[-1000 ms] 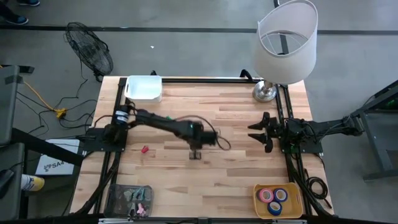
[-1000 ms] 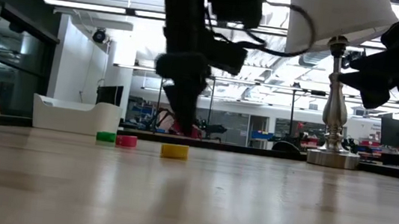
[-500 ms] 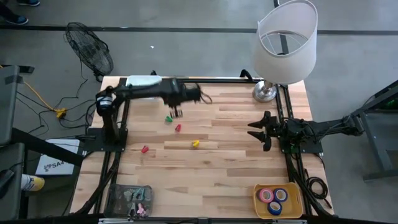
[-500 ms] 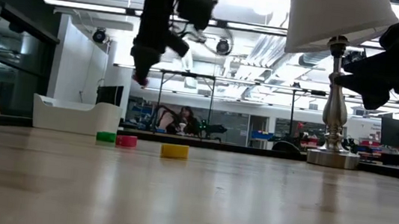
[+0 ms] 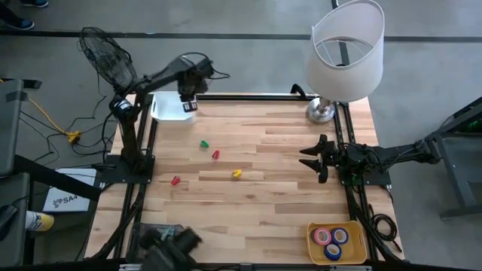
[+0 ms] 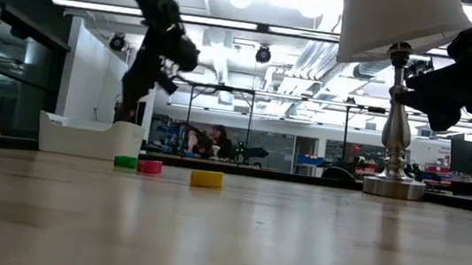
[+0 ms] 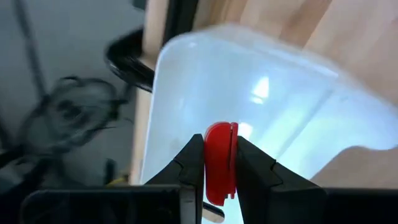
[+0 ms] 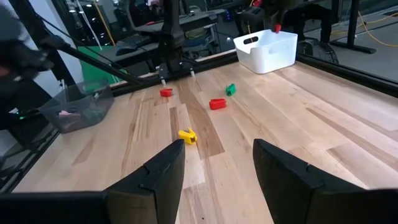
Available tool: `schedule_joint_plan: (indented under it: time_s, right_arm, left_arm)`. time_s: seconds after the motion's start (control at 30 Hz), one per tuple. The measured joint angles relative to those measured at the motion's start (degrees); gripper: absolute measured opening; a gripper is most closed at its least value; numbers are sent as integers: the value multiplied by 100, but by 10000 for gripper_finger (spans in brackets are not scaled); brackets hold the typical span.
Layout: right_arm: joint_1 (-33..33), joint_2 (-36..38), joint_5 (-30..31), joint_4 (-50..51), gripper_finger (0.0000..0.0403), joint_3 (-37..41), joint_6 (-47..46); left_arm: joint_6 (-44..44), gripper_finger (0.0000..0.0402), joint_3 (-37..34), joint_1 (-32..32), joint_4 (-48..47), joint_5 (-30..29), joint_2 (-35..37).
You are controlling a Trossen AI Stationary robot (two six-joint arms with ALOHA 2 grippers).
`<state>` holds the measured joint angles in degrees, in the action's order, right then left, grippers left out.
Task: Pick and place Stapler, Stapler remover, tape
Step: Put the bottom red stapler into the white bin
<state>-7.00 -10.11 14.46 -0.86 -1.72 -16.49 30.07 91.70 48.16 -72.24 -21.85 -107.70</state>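
Observation:
My left gripper hangs over the white bin at the table's far left corner, shut on a small red staple remover. In the right wrist view the red piece shows above the bin. A green piece, a red piece, a yellow piece and another red piece lie flat on the wood. Tape rolls lie in a yellow tray. My right gripper waits open at the right side. My left gripper pinches the red staple remover by its two flat sides between its two fingers. The fingers come from above, pointing steeply down. The piece stands on edge between them, its top end past the fingertips, lifted clear above the bin.
A lamp with a white shade stands at the far right corner, its base on the wood. A clear box with small items sits at the near left. Bare wood lies between the loose pieces and my right gripper.
My left gripper has swung from the table's middle toward the far left corner, rising and turning, and now hangs over the white bin. It has carried the red staple remover with it, clear of the table, and stayed shut.

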Motion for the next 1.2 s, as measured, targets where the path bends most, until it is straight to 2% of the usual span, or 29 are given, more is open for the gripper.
schedule_joint_plan:
  time_s: [0.17, 0.37, 0.43, 0.67, 0.77, 0.87, 1.03, 1.2]
  right_arm:
    - [2, 0, -2, 0, 181, -1, 2]
    - [0, 0, -2, -2, 181, 0, 2]
    - [1, 0, -2, -2, 181, -1, 2]
    - [1, 0, -3, -2, 181, -2, 2]
    - [2, 0, -4, -2, 181, -2, 2]
    - [2, 0, -4, -2, 181, -2, 2]
    - [2, 0, -4, -2, 181, -2, 1]
    - [2, 0, -4, -2, 181, -2, 2]
  left_arm:
    - [164, 53, 0, 644, -110, 664, -174]
    - [435, 54, 0, 1037, -113, 1445, -256]
    - [489, 78, 0, 1079, -78, 1457, -260]
    - [465, 230, 0, 1069, -137, 1255, -258]
    - [467, 269, 0, 1071, -138, 1373, -256]
    - [465, 285, 0, 1071, -170, 1412, -244]
    - [428, 289, 2, 965, -315, 1824, -136]
    - [238, 290, 25, 499, -346, 2172, 16]
